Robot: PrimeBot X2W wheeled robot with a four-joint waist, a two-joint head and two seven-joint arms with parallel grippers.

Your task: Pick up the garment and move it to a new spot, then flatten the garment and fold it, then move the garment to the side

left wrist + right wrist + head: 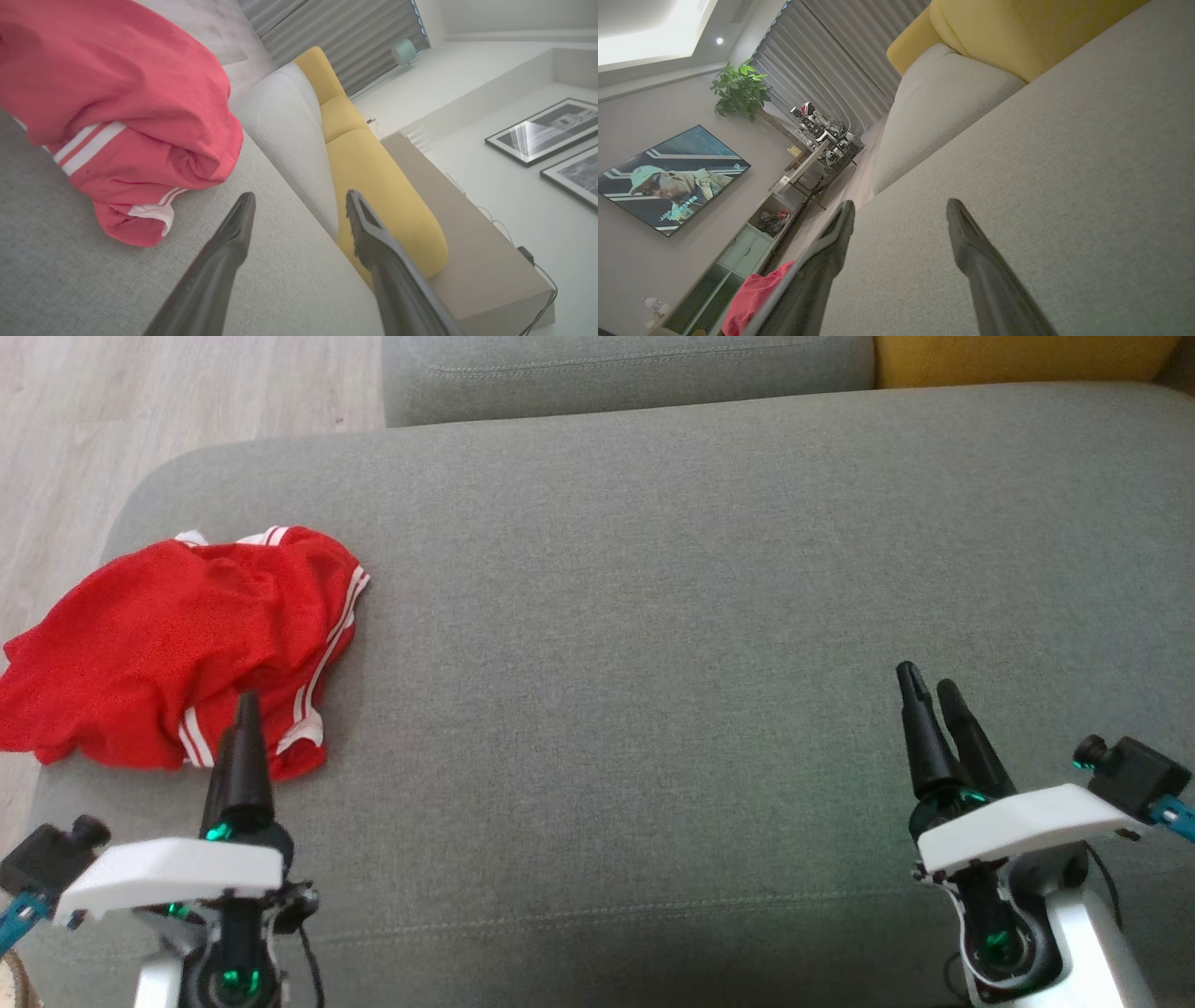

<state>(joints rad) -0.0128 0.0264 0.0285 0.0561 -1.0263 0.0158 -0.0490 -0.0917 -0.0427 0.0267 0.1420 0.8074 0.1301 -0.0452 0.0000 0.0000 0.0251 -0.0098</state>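
Grey sofa seat (653, 616): broad and flat, with a second grey cushion (625, 369) and a yellow cushion (1018, 359) at its far edge. Pale wood floor (140, 401) beyond the left corner. Red garment (177, 644) with white stripes lies crumpled in a heap at the left end of the seat, one side spilling past the seat's left edge. Left gripper (300, 200) sits low at the near left, just short of the garment's near hem. From the head view its dark fingers line up one behind the other, tip overlapping the red cloth. From its wrist view the two fingers stand wide apart, nothing between them, a strip of bare seat showing between them and the hem. No contact with the cloth. Right gripper (926, 679) is at the near right, well apart from the garment, over bare seat. Its fingers are spread wide too, nothing held. Cannot tell whether either gripper touches the seat.
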